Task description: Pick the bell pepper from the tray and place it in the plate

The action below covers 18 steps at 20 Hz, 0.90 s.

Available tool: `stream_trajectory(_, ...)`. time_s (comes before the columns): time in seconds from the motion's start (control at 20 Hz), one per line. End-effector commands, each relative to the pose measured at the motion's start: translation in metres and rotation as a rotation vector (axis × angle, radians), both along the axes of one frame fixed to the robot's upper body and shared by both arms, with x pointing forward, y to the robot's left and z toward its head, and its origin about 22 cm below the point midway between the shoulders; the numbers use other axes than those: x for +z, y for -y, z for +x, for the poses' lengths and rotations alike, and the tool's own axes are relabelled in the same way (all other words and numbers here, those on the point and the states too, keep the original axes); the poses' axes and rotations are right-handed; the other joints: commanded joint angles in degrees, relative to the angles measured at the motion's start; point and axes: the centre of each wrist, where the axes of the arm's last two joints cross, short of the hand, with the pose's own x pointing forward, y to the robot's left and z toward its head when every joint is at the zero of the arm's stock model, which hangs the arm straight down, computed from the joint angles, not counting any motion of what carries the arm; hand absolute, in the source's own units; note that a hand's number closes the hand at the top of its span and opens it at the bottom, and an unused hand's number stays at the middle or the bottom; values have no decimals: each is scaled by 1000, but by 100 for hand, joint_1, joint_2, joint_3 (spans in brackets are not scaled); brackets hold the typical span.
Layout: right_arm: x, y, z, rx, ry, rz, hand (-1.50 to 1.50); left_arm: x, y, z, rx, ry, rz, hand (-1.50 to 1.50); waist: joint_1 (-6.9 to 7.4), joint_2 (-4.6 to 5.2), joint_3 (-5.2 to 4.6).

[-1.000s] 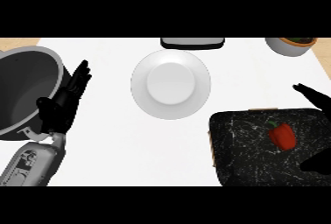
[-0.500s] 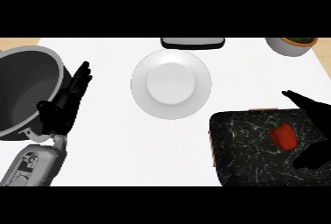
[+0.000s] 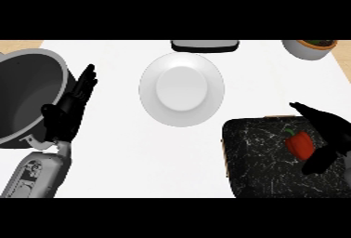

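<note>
At the lower right of the frame sits a dark, marble-patterned tray (image 3: 274, 167), and on its upper right part lies the red bell pepper (image 3: 299, 143), still on the tray. The right hand (image 3: 331, 135) comes in from the right edge over the tray, its fingers spread on either side of the pepper, a finger above it and the thumb below, not closed round it; whether they touch it cannot be told. At the lower left a grey forearm rises to the left hand (image 3: 68, 109), open with straight fingers pointing up, resting beside a large grey pot (image 3: 27, 95) at the left edge. Higher, in the middle of the frame, the white plate (image 3: 182, 89) lies on the white counter (image 3: 130, 158), well apart from the tray. At the top edge are a dark flat object (image 3: 204, 45) and, in the upper right corner, a small bowl (image 3: 310, 49).
</note>
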Motion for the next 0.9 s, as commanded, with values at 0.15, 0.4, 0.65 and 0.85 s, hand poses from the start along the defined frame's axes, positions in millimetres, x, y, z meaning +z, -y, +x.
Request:
stream_trajectory(0.15, -31, 24, -3, -13, -29, -23, -150, -22, -8, 8, 30, -64, 3, 0, -40, 42, -40)
stream_trajectory(0.4, -31, 37, -2, -1, -37, -33, -150, 0, 3, -1, 32, -73, 12, 0, -24, 30, -38)
stream_trajectory(0.65, -37, 15, 6, 26, 77, -39, 150, -16, -5, -7, 33, -65, 15, 0, -25, 27, -40)
stream_trajectory(0.85, -53, 19, 12, 13, 89, -44, 150, -21, -1, -15, 36, -57, 24, 0, -2, 29, -39)
